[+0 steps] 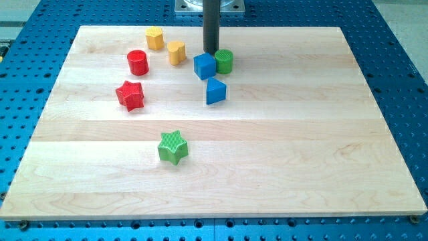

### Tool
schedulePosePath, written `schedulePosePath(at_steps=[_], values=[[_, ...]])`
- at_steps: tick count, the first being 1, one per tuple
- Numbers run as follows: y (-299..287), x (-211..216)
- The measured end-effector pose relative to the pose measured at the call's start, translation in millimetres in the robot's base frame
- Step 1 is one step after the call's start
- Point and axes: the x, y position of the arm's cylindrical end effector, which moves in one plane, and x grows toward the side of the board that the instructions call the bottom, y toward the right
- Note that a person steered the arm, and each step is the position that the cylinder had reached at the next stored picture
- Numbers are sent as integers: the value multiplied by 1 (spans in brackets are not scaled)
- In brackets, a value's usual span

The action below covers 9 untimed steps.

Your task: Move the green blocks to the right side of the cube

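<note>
The red star (pixel 130 95) sits in the upper left of the frame, with the red cylinder (pixel 138 62) just above it. Further right near the top are two yellow blocks: one six-sided (pixel 155 38) and one rounded (pixel 176 52). All four are well apart from the left edge of the wooden worktop (pixel 301 154).

The green star (pixel 173 147) lies alone, lower down and left of the middle. It has ridged sides and lots of open wood all around it.

Next comes the blue cube (pixel 204 65), near the top middle. A second blue block (pixel 215 91), with a slanted top, sits just below it. The green cylinder (pixel 224 61) is round and ridged, and it touches the cube's right side.

My tip (pixel 211 53) comes down just behind the cube and the green cylinder, close to both. There is no claw here, only the dark rod, so it holds nothing.

Right of the green cylinder is open wood, up to the worktop's right edge.
</note>
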Motion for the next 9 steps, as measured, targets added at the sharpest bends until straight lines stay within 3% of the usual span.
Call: schedulePosePath(at_steps=[1,2,3,4,6,7,8,9], values=[[67,28],[171,30],[147,120],[85,121],[33,93],[65,60],[80,71],[106,179]])
